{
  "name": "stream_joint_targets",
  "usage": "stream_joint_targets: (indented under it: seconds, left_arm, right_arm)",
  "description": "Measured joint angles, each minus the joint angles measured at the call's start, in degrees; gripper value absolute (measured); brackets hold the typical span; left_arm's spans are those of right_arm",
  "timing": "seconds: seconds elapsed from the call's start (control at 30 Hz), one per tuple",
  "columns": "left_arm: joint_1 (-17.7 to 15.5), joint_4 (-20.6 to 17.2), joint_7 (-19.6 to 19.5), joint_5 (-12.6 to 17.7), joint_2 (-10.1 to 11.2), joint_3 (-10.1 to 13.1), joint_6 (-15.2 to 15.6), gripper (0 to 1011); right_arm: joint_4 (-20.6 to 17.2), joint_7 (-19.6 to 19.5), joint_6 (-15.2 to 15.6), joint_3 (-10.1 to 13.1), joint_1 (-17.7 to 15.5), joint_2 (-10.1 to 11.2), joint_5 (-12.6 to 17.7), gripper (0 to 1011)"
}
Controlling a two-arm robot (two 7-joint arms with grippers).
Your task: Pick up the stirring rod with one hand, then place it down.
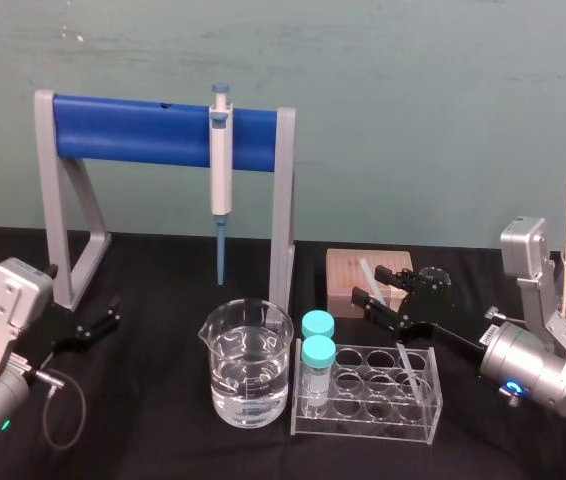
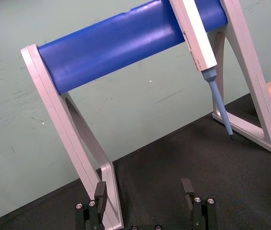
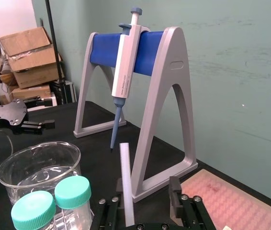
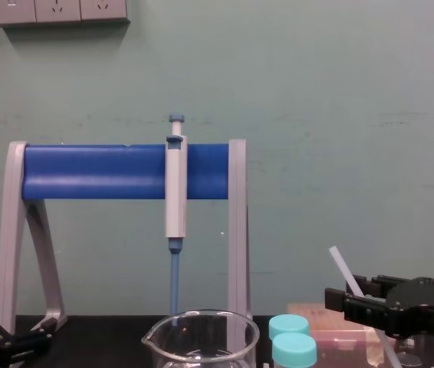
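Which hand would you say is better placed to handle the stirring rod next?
Right: the right hand has the stirring rod between its fingers; the left hand sits by the pipette stand.

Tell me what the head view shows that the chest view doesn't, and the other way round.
Head view extra: the clear tube rack. Chest view extra: the wall sockets. Shared: the pipette hanging on its blue-barred stand, the beaker, two teal-capped vials, the tip box, the left gripper, and the right gripper with its jaws either side of the tilted stirring rod.
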Motion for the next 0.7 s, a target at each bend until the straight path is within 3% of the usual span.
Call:
stream_joint_targets:
  seconds: [0.5, 0.7]
  left_arm:
    - [0.00, 0.00, 0.00, 0.00, 0.00, 0.00, 0.00, 1000]
    - [0.00, 0.00, 0.00, 0.00, 0.00, 0.00, 0.00, 1000]
  right_arm:
    - [0.00, 0.00, -0.05, 0.00, 0.00, 0.00, 0.00, 98]
    - [0.00, 0.00, -0.05, 0.00, 0.00, 0.00, 0.00, 72]
